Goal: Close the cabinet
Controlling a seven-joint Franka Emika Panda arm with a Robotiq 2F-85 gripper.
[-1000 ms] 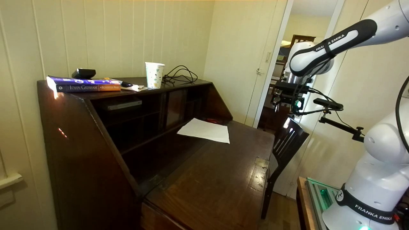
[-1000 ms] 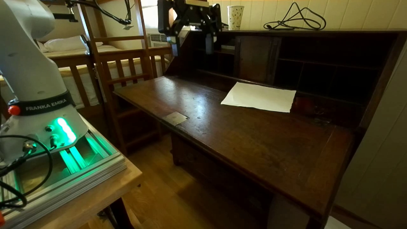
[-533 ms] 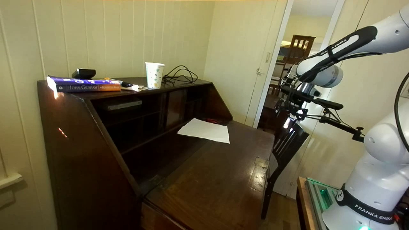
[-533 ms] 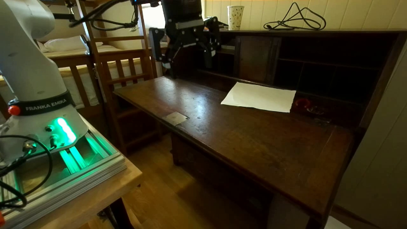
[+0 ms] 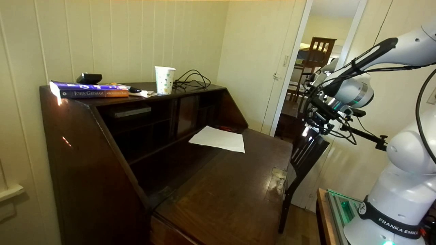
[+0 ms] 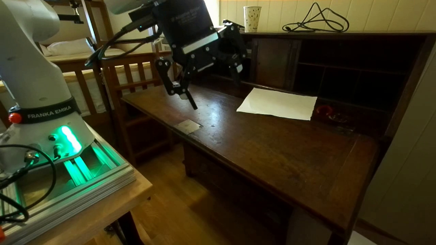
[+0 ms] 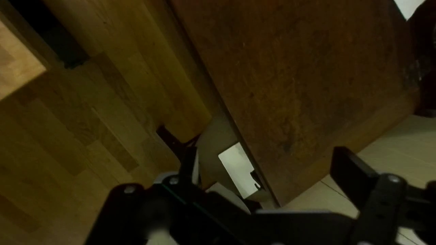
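Note:
The dark reddish-brown cabinet point(image 5: 85, 163) stands against the wall. Its wide hinged front panel point(image 5: 221, 190) is folded down flat and its compartments are exposed; the panel also shows in an exterior view point(image 6: 272, 146) and in the wrist view point(image 7: 289, 68). A white sheet of paper point(image 6: 279, 103) lies on the panel near the compartments. My gripper point(image 6: 216, 93) is open, empty and tilted, above the panel near its metal lock plate point(image 6: 188, 126). In the wrist view the two fingers of the gripper point(image 7: 265, 154) are wide apart, with the panel's corner and edge seen between them.
On the cabinet's top are a paper cup point(image 5: 165, 81), a book point(image 5: 92, 92) and a cable point(image 6: 316, 22). A slim dark chair point(image 5: 308, 156) stands by the panel's edge. A red item point(image 6: 324, 110) lies beside the paper. The robot's table point(image 6: 136, 190) faces the cabinet.
My gripper has come down from above the cabinet's top level and tilted, with its fingers lower over the panel. The arm has bent down. The panel and paper have not moved.

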